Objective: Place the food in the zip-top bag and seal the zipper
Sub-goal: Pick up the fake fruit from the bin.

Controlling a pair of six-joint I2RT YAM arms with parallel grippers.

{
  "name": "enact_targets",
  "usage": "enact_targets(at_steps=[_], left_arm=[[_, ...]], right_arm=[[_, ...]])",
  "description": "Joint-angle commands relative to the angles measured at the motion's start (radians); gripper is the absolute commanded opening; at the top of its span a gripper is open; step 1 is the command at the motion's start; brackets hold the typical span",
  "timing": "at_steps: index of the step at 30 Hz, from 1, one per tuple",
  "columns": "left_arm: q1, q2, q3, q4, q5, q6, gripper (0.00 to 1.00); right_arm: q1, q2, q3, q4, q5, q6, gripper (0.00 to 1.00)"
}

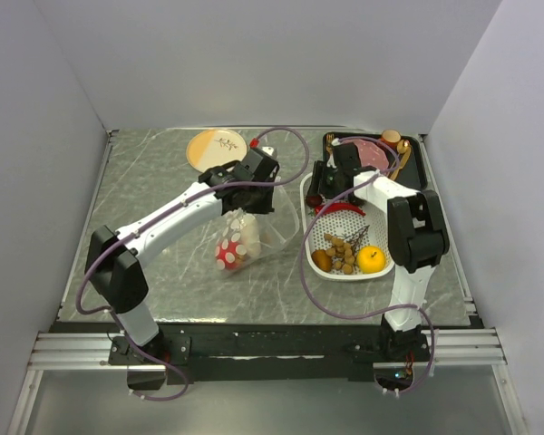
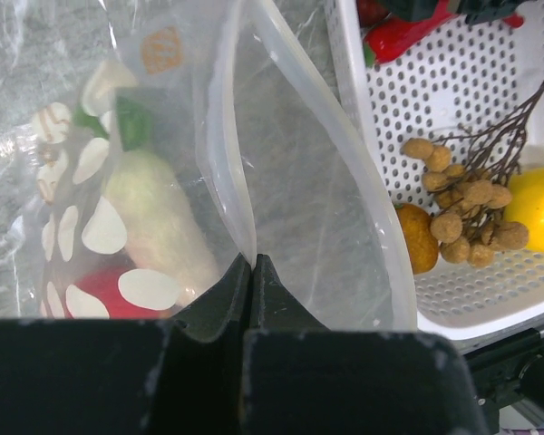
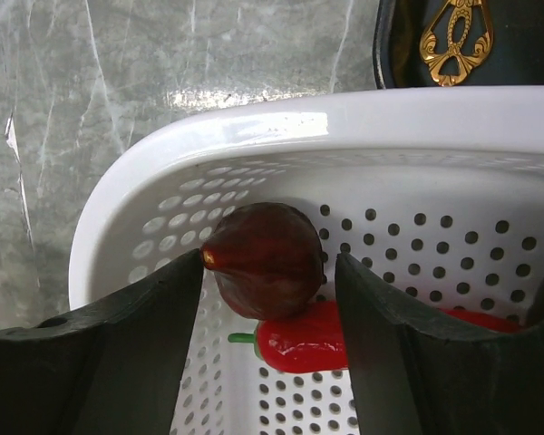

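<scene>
Partly filled, not yet zipped.
Pinched the bag (image 2: 299, 236) by its zipper (image 2: 225, 154) in the fully closed left gripper (image 2: 252, 272), mouth gaping just beside the basket (image 2: 471, 82); vegetable (image 2: 159, 222) and red piece (image 2: 109, 290) inside. Straddled a dark fruit (image 3: 265, 258) with the right gripper (image 3: 270, 265), jaws wide, nothing gripped. Left chili (image 3: 299, 349), nuts (image 2: 462, 213), yellow fruit (image 2: 537, 208), brown oval (image 2: 417, 240) unbagged. Worked tight against the basket's corner wall.

I had the left gripper (image 1: 251, 207) at the zip-top bag's (image 1: 238, 240) mouth, seemingly pinching it; the right gripper (image 1: 326, 194) hung over the white basket (image 1: 363, 275).
</scene>
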Motion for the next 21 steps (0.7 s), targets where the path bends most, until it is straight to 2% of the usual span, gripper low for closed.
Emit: enact_targets(at_steps=[1, 12, 18, 21], left_arm=[[0.000, -0.054, -0.001, 0.059, 0.004, -0.004, 0.01], [0.000, -0.067, -0.011, 0.051, 0.001, 0.000, 0.01], [-0.002, -0.059, 0.003, 0.036, -0.008, 0.011, 0.01], [-0.002, -0.050, 0.011, 0.028, -0.012, 0.014, 0.01]], right_arm=[[0.000, 0.006, 0.034, 0.010, 0.007, -0.004, 0.65], [0.001, 0.055, 0.083, -0.045, 0.013, -0.010, 0.64], [0.003, 0.039, 0.047, 0.003, 0.006, 0.005, 0.50], [0.003, 0.040, 0.059, -0.009, 0.009, 0.003, 0.34]])
